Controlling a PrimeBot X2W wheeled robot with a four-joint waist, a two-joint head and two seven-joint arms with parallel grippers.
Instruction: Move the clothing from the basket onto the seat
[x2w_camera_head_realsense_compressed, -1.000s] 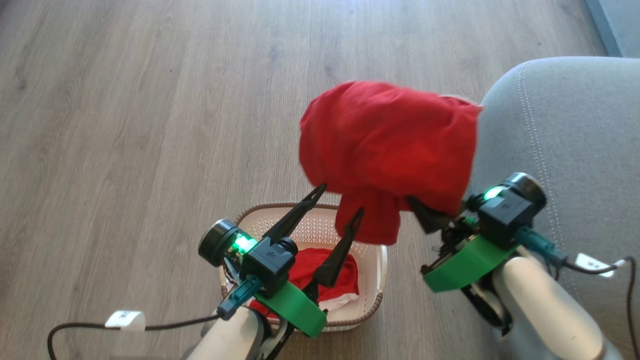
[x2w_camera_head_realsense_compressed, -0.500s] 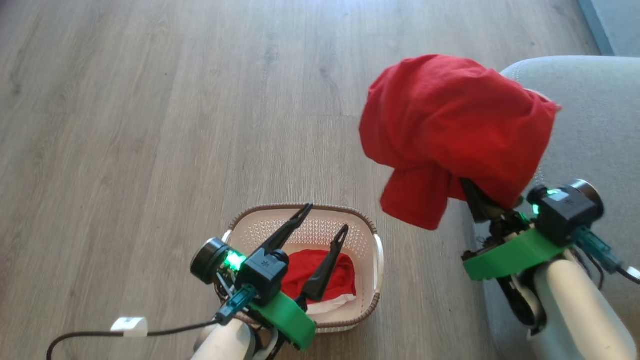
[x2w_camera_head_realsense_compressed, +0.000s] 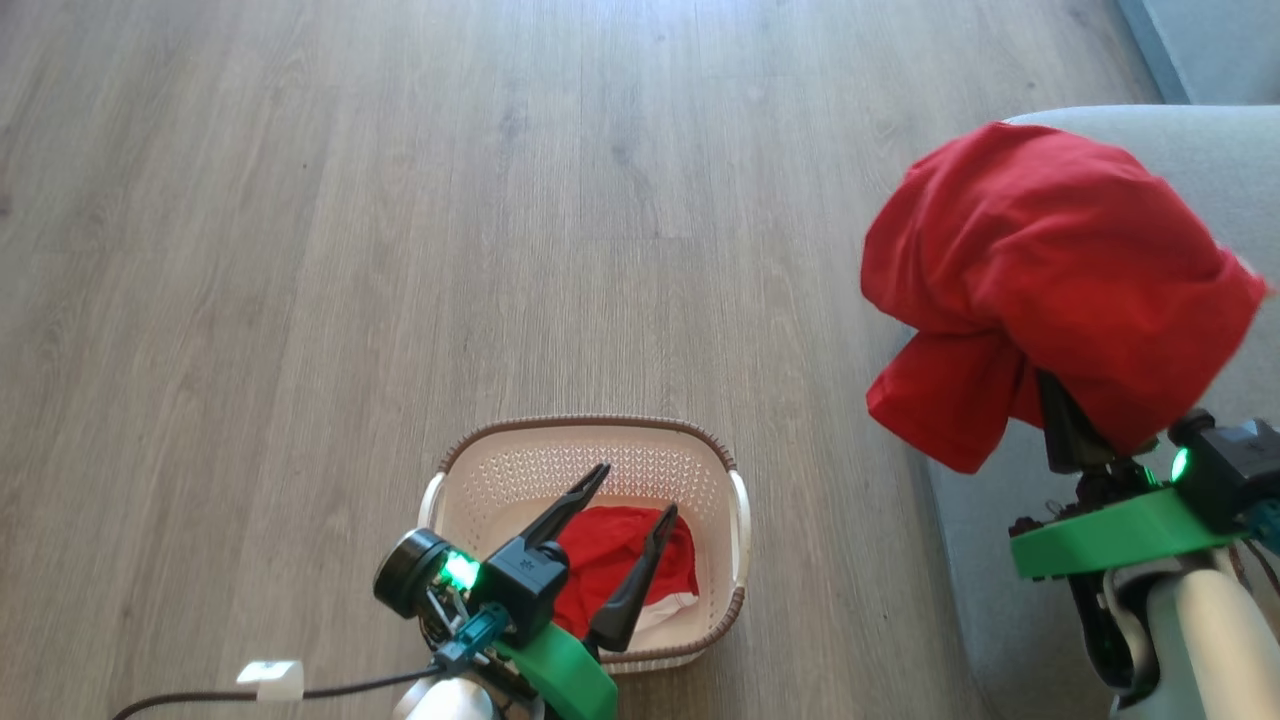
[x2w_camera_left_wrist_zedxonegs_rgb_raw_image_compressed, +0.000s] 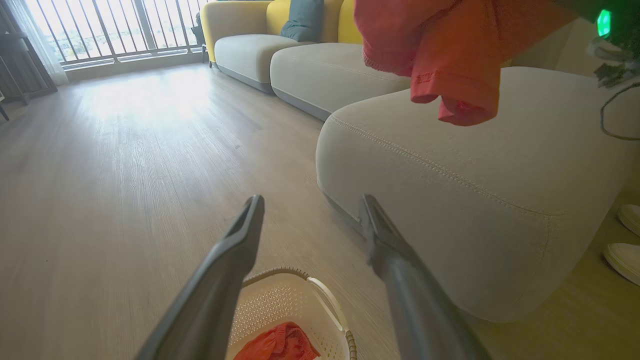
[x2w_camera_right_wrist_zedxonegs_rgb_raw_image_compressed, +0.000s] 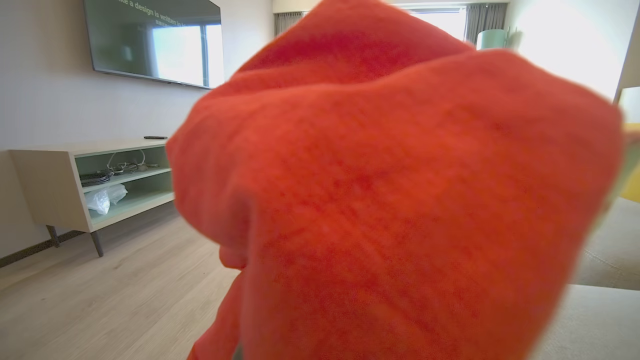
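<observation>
Carried rightward since the earlier frames, the red garment (x2w_camera_head_realsense_compressed: 1050, 280) no longer hangs above the right end of the basket; it now hangs over the far-left corner of the seat (x2w_camera_head_realsense_compressed: 1200, 140), off the cushion and not yet let go. It is soft, limp cloth, bunched into a loose hood over the right claw (x2w_camera_head_realsense_compressed: 1062, 418), with a flap drooping at its left. It looks light and will not hold a shape, so I expect it to fall in a heap wherever it is released. The right claw is closed on a fold inside the bundle; its fingertips are buried in the cloth. The fabric looks thin and smooth, so a shallow pinch could slip, and a thick gathered fold is the safer hold. The second garment (x2w_camera_head_realsense_compressed: 620, 550) lies crumpled on the floor of the basket (x2w_camera_head_realsense_compressed: 590, 424), towards its near side, with a white edge showing at its near right. It should handle the same way, and the raised crumple in its middle is the likely place to pinch. The left claw (x2w_camera_head_realsense_compressed: 636, 489) hovers over it with its fingers spread wide and nothing between them. By count there are two red garments, one in the air and one left in the basket, one basket, one seat and two claws. The basket stands on the wooden floor (x2w_camera_head_realsense_compressed: 400, 200), well to the left of the seat.
</observation>
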